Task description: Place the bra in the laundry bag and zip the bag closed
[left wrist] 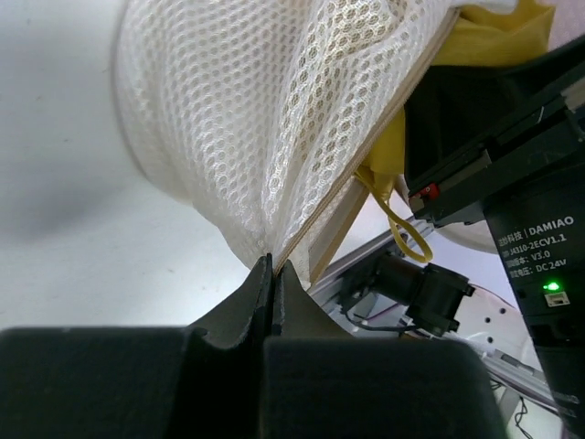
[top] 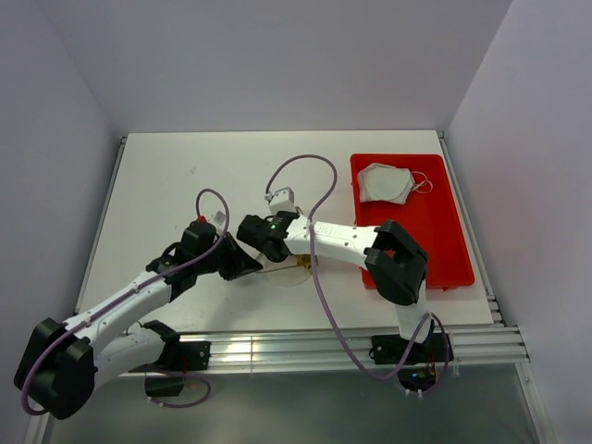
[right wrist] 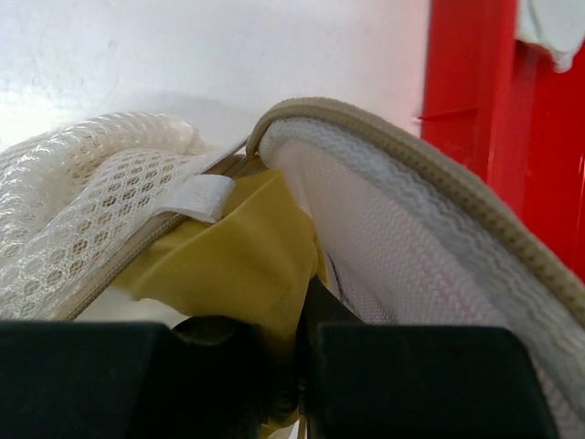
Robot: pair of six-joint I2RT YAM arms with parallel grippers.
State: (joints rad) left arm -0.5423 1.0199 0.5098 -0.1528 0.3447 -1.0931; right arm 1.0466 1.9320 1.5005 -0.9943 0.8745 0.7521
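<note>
Bra [right wrist: 233,265] looks partway in. The right gripper [right wrist: 297,306] has its jaws pinching the yellow fabric at the open mouth of the laundry bag [left wrist: 274,119], near the middle of the bench [top: 166,185]. The left gripper [left wrist: 271,261] has its jaws clamped on the mesh. One strap [left wrist: 409,236] dangles outside and the zipper [right wrist: 430,187] isn't closed yet. Further back, the red tray [top: 435,250] holds only a white-grey bra [top: 384,183].

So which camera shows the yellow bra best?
The right wrist view: the bra fills the middle, its yellow fabric sitting in the open zipper mouth of the laundry bag. The left wrist view shows only a strap loop and a corner behind the mesh. In the top external view the arms hide nearly all of it.
</note>
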